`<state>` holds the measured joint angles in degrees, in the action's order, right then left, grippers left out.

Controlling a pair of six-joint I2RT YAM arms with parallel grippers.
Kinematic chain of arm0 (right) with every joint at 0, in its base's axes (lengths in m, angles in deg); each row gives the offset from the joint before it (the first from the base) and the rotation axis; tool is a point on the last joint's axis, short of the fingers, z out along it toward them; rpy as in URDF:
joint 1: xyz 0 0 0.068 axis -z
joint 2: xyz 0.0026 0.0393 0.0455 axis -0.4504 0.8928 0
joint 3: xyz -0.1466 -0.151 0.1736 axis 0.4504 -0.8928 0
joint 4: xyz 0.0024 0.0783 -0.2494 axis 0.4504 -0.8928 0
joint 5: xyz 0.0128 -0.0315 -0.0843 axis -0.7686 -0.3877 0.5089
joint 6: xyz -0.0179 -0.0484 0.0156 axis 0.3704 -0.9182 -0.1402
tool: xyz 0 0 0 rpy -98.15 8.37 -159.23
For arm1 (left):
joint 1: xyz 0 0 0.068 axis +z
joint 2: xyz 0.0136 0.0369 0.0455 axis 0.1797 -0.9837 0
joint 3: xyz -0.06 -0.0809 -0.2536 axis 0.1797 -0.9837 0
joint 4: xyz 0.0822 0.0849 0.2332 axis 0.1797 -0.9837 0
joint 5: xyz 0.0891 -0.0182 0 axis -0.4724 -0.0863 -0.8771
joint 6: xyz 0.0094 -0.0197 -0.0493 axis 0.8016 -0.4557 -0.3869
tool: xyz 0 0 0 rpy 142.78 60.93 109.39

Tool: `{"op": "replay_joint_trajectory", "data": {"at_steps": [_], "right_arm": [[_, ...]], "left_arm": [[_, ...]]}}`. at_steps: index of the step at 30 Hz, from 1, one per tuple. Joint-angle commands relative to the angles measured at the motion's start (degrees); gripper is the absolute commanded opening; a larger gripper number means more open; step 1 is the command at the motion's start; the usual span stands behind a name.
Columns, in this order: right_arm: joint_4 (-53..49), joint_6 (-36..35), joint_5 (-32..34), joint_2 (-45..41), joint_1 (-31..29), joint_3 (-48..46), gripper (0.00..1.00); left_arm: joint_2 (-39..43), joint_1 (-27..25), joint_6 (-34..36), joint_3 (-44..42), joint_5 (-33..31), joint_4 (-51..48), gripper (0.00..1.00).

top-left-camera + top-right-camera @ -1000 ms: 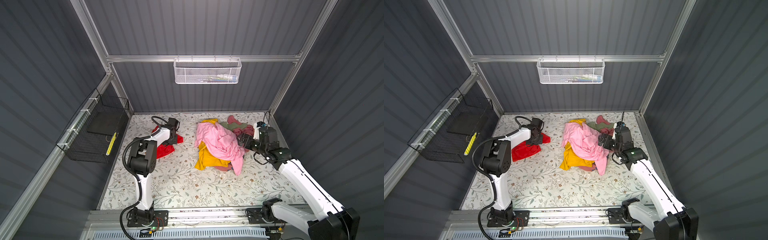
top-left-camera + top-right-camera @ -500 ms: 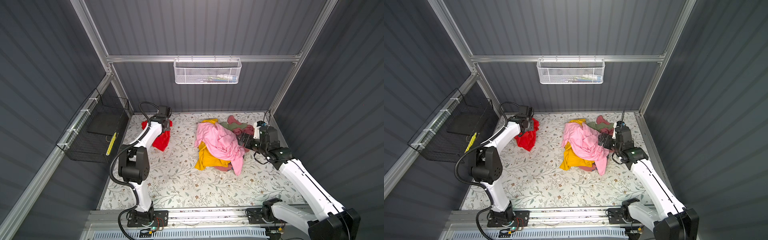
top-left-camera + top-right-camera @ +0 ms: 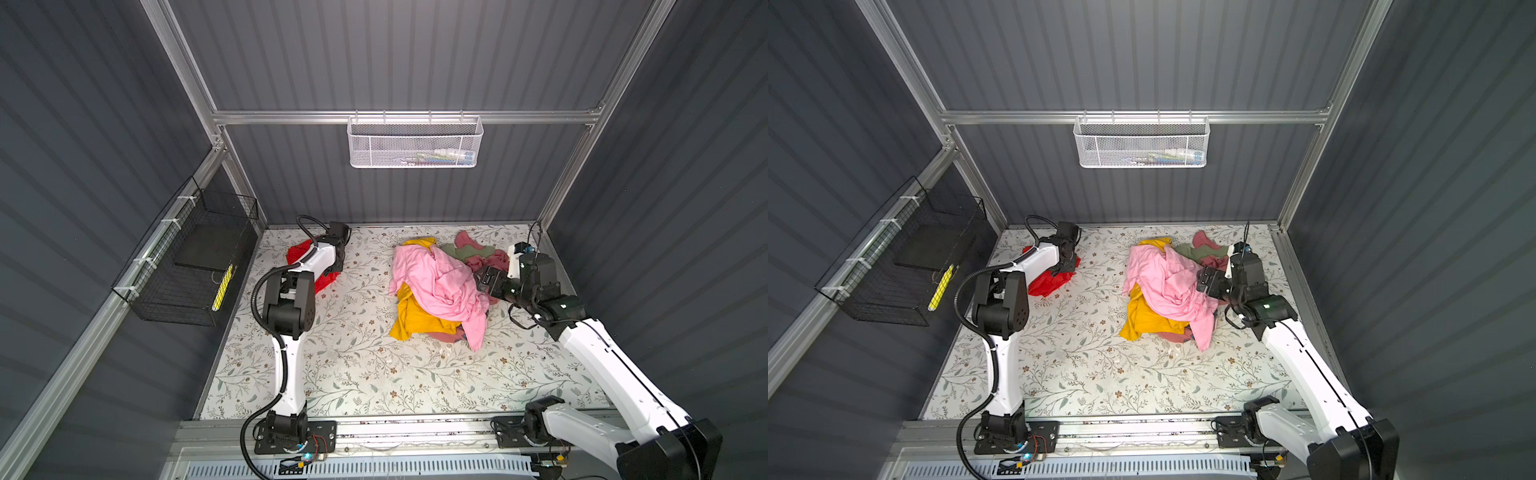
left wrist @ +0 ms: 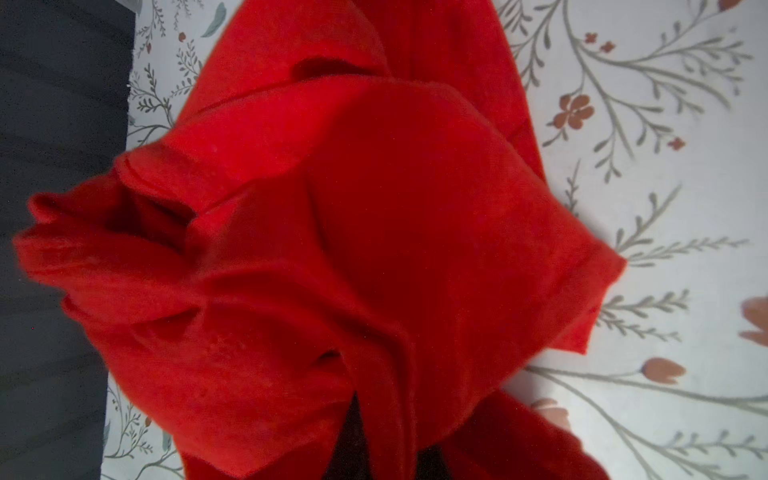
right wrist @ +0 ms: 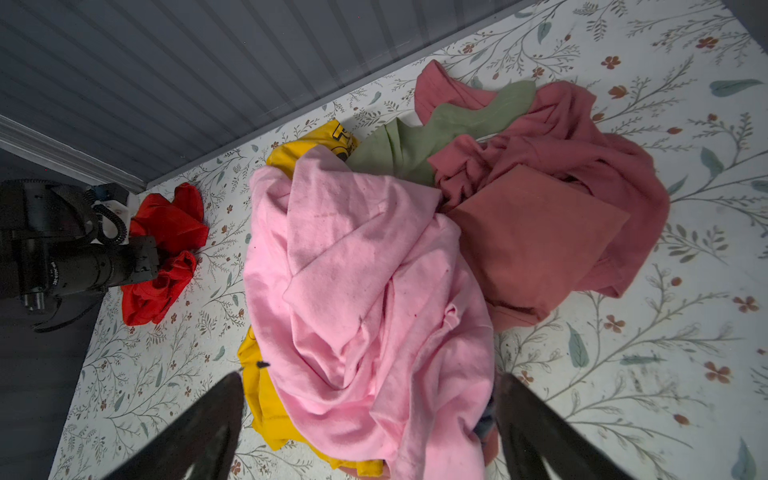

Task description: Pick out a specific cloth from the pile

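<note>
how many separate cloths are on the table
5: red cloth alone at the left; in the pile, pink on top, yellow under it, green and dusty rose at the back. Others may be hidden.

Both arms wore white shells on long links, with black joint housings. A ribbed black cable ran along the left arm; the right gripper had dark, tapering fingers.

Probably a lab cell: aluminium frame, grey panelled walls.

One red cloth; one pile; two wire baskets; two arms.
</note>
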<state>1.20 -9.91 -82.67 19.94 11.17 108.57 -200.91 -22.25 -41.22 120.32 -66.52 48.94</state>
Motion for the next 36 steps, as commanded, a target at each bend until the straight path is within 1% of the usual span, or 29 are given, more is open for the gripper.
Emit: {"op": "replay_joint_trajectory", "data": {"at_steps": [1, 2, 4, 5, 6, 7, 9, 12, 14, 15, 18, 20, 23, 25, 26, 31, 34, 36], "right_arm": [[-0.8, -0.8, 0.8, -0.4, -0.2, 1.1, 0.94], [-0.9, -0.8, 0.8, -0.2, -0.2, 1.1, 0.94], [-0.9, -1.1, 0.7, 0.1, -0.2, 1.1, 0.94], [-0.8, -1.2, 0.8, 0.1, -0.2, 1.2, 0.94], [-0.8, -1.6, 0.8, 0.0, -0.2, 1.1, 0.95], [-1.0, -2.0, 1.1, -0.1, -0.2, 1.2, 0.95], [-1.5, -2.9, 1.8, -0.3, -0.1, 1.2, 0.95], [-2.5, -4.7, 3.1, -0.9, 0.0, 1.4, 0.97], [-3.0, -5.8, 4.0, -1.5, 0.3, 1.4, 0.98], [-3.2, -6.5, 4.5, -1.9, 0.5, 1.4, 0.99], [-3.6, -8.0, 5.2, -2.9, 1.5, 1.4, 0.99], [-3.9, -9.3, 5.3, -3.4, 2.3, 1.2, 0.99], [-3.9, -12.8, 6.3, -4.2, 3.2, 0.5, 0.99], [-3.1, -15.4, 7.5, -5.0, 3.6, -0.6, 0.99], [-2.0, -16.9, 8.1, -5.7, 3.8, -1.6, 0.99], [8.8, -24.7, 12.6, -10.9, 4.9, -10.5, 0.99], [21.3, -28.7, 14.3, -14.7, 6.1, -20.5, 0.99], [32.4, -30.4, 16.1, -16.3, 6.6, -28.2, 0.99]], "left_arm": [[1.0, 0.1, 1.2, -1.8, 3.3, -0.9, 0.0], [1.3, 0.1, 1.1, -2.4, 4.0, -0.6, 0.02], [2.2, 0.1, 0.8, -3.6, 5.3, 0.0, 0.2], [2.5, 0.1, 0.7, -3.7, 5.6, 0.0, 0.24], [2.9, 0.1, 0.7, -3.9, 5.9, -0.2, 0.31], [3.3, 0.1, 0.5, -3.9, 5.9, -0.5, 0.42], [4.0, 0.1, 0.4, -4.1, 5.9, -1.2, 0.6], [5.8, 0.1, 0.0, -4.6, 5.9, -1.9, 0.76], [7.4, 0.1, -0.5, -5.0, 5.8, -2.3, 0.79], [8.4, 0.1, -0.8, -5.2, 5.6, -2.4, 0.82], [11.8, 0.1, -2.0, -6.1, 5.6, -2.3, 0.86], [14.3, 0.1, -2.7, -7.0, 5.2, -2.0, 0.92], [18.4, -0.1, -3.5, -8.9, 5.1, -1.6, 0.95], [21.6, -0.2, -4.1, -11.3, 4.8, -0.8, 0.99], [23.0, -0.3, -4.2, -12.8, 4.7, 0.0, 1.0], [33.8, -0.6, -4.6, -26.2, 6.0, 7.7, 1.0], [41.0, -0.6, -4.7, -35.6, 5.8, 13.8, 1.0], [45.4, -0.6, -4.2, -42.4, 6.3, 18.5, 1.0]]}}
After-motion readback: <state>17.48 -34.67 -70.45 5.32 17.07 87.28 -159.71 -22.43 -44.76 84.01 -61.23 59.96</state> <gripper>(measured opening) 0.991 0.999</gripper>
